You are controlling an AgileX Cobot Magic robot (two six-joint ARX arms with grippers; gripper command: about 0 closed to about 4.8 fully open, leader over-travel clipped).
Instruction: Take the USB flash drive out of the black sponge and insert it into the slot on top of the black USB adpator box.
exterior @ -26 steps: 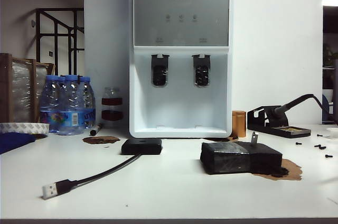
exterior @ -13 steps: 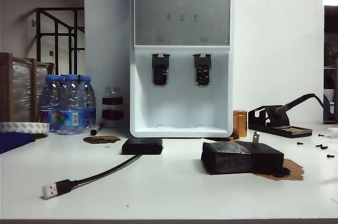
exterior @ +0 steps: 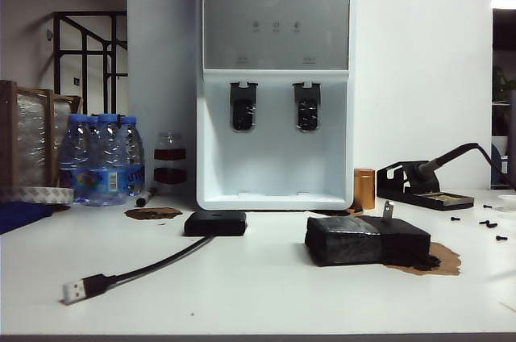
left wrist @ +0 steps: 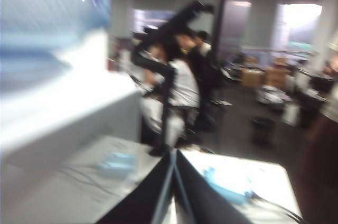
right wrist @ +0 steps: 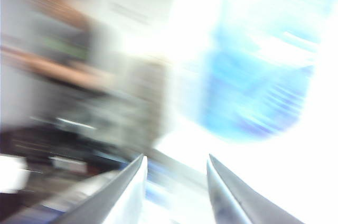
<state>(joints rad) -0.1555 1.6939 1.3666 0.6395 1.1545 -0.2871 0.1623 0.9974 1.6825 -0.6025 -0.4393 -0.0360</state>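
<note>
On the table (exterior: pixel 258 294), going left to right, I see the black USB adpator box (exterior: pixel 215 223) lying flat with its cable trailing forward, then the black sponge (exterior: pixel 367 240) with the USB flash drive (exterior: pixel 388 211) standing upright out of its top. Neither arm shows in the exterior view. My left hand (left wrist: pixel 172 192) has its fingers pressed together, clenched on nothing. My right hand (right wrist: pixel 176 192) stands parted and empty. I'd bring the right one down straight over the drive, pinch low, and pull vertically.
</note>
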